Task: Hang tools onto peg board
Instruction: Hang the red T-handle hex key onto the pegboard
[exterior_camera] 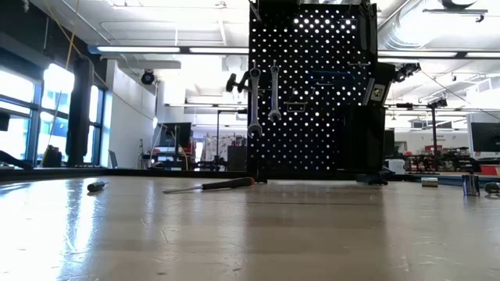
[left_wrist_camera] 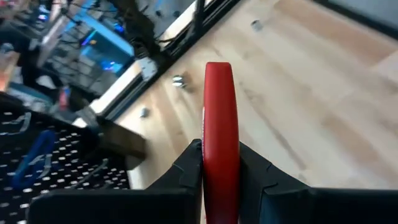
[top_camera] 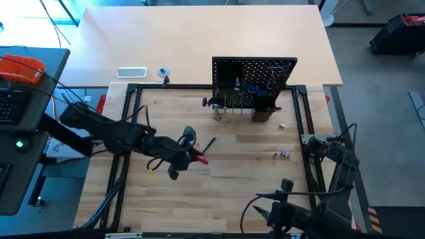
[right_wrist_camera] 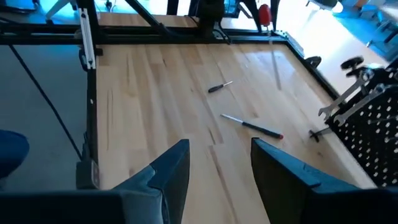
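- High view: the left gripper (top_camera: 196, 157) hangs over the middle of the wooden table (top_camera: 232, 192), its fingers clamped on a red-handled tool (top_camera: 200, 159). Just beside it, toward the board, a dark screwdriver (top_camera: 209, 144) lies on the wood. The peg board (top_camera: 254, 83) stands upright at the far edge of the table, with wrenches (top_camera: 222, 109) hanging at its left end and a small black bin (top_camera: 262, 114) at its foot. Two small metal bits (top_camera: 285, 153) lie near the right rail, well apart from the board. The right gripper (top_camera: 265, 214) waits at the near edge of the table.
- Low view: the peg board (exterior_camera: 312, 90) fills the centre, two silver wrenches (exterior_camera: 263, 97) hanging from hooks on its left part. A screwdriver (exterior_camera: 209, 186) with a red end lies flat on the table in front of the board, and a short dark tool (exterior_camera: 95, 186) lies farther left. Small metal pieces (exterior_camera: 469, 184) stand at the far right; what they are is hard to tell.
- Left wrist view: the two dark fingers (left_wrist_camera: 186, 174) are pressed against a red handle (left_wrist_camera: 219, 137) that stands up between them. A blue-handled tool (left_wrist_camera: 36, 155) hangs on the board.
- Right wrist view: the fingers (right_wrist_camera: 168, 171) stand apart with nothing between them. Beyond them a screwdriver (right_wrist_camera: 252, 126) and a short dark tool (right_wrist_camera: 219, 86) lie on the table, apart from each other.
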`<act>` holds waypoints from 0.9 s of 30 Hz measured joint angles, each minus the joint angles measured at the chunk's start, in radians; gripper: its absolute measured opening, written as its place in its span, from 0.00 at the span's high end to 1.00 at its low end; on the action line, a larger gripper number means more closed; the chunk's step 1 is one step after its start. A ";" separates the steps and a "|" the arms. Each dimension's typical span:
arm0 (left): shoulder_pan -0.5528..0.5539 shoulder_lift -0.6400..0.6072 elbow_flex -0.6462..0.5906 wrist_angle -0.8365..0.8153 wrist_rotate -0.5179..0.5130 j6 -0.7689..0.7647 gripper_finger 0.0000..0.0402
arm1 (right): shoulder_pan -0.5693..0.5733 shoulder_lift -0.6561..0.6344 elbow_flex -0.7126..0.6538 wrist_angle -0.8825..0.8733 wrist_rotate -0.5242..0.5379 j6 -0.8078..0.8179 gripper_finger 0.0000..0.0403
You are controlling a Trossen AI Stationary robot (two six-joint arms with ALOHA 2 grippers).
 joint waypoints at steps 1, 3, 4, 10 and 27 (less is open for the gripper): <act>0.006 0.005 0.000 0.011 -0.012 0.016 0.90 | 0.000 0.000 0.000 0.000 -0.007 0.010 0.59; 0.025 0.019 0.000 0.046 -0.020 0.040 0.90 | 0.000 0.000 0.000 0.000 -0.040 0.036 0.59; 0.031 0.025 0.000 0.065 -0.020 0.053 0.90 | 0.000 0.000 0.000 0.000 -0.062 0.052 0.59; 0.088 0.069 0.000 0.147 0.017 0.115 0.90 | 0.019 0.004 -0.006 0.000 -0.143 0.140 0.59; 0.182 0.129 -0.001 0.384 0.048 0.282 0.90 | 0.041 0.007 -0.256 0.006 -0.274 0.439 0.59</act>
